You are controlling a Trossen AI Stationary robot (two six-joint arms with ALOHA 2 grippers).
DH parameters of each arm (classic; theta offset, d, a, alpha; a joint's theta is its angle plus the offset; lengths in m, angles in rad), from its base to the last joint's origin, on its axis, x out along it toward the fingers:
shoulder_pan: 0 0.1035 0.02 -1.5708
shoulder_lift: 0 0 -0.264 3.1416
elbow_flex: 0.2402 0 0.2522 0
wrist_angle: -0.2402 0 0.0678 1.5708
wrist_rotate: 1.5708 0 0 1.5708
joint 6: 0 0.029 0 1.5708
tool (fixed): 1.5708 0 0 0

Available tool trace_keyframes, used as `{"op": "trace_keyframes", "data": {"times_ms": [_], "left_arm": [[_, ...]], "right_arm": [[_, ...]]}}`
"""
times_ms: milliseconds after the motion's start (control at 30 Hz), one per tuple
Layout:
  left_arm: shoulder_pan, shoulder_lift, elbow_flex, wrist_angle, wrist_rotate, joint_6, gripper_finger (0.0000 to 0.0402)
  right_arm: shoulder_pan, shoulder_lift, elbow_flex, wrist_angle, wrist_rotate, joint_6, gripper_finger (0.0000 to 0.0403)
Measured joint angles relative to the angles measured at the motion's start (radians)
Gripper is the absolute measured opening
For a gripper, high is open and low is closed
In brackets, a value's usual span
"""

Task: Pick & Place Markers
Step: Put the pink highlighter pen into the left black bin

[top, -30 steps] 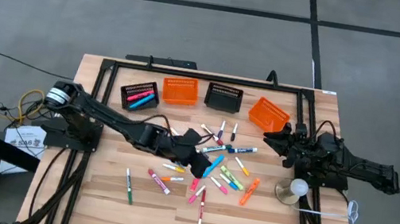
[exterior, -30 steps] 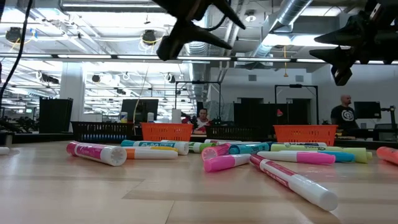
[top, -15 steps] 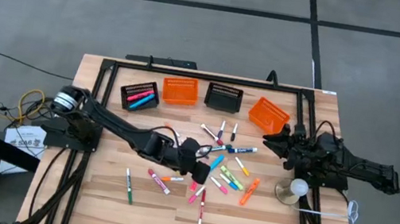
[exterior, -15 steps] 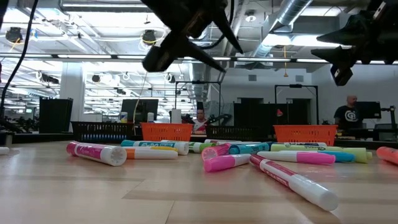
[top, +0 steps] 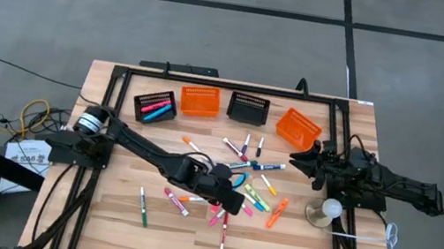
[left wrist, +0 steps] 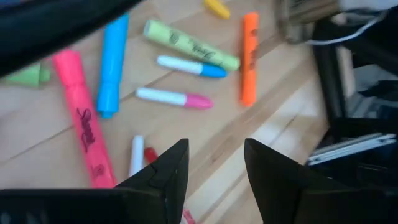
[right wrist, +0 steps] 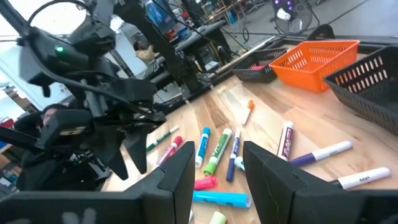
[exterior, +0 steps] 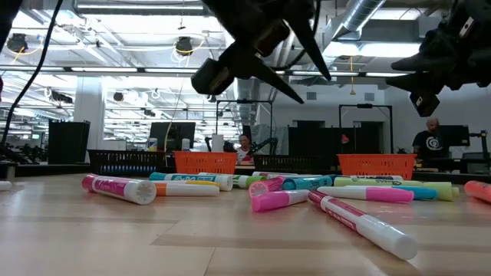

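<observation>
Several markers (top: pixel 247 189) lie scattered flat on the middle of the wooden table; the left wrist view shows a pink marker (left wrist: pixel 81 118), a blue one (left wrist: pixel 112 65), a green one (left wrist: pixel 189 45) and an orange one (left wrist: pixel 250 59). My left gripper (top: pixel 235 202) hangs open above the near part of this scatter, slanting down, with nothing between its fingers (left wrist: pixel 214 149). My right gripper (top: pixel 297 158) waits open and empty at the table's right side, clear of the table top (right wrist: pixel 216 158). A black basket (top: pixel 155 106) at the far left holds a few markers.
Along the far edge stand an orange basket (top: pixel 200 100), a black basket (top: pixel 248 107) and a second orange basket (top: pixel 297 128). A white ball on a round stand (top: pixel 329 209) sits near my right arm. A black frame (top: pixel 211 82) borders the table. People show in the room behind.
My left gripper has moved toward the table's near edge and a little to the right, sinking lower over the scattered markers and rolling its wrist as it went. Its fingers stay open. No marker has moved.
</observation>
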Motion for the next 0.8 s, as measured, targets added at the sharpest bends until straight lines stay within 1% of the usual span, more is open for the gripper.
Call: {"op": "trace_keyframes", "data": {"times_ms": [100, 200, 433, 800], "left_arm": [[0.001, 0.02, 0.048, -0.118, 0.018, -0.051, 0.0151], [0.001, 0.03, 0.066, -0.185, 0.019, -0.104, 0.014], [0.002, 0.035, 0.068, -0.186, 0.003, -0.144, 0.0112], [0.002, 0.051, 0.067, -0.179, -0.01, -0.174, 0.0113]], "right_arm": [[0.0, 0.0, 0.0, -0.001, 0.0, 0.0, 0.0125], [0.0, 0.0, 0.0, -0.002, -0.001, 0.0, 0.0125], [0.0, 0.0, 0.0, -0.007, -0.026, 0.0, 0.0125], [0.0, 0.0, 0.0, -0.02, -0.026, 0.0, 0.0125]]}}
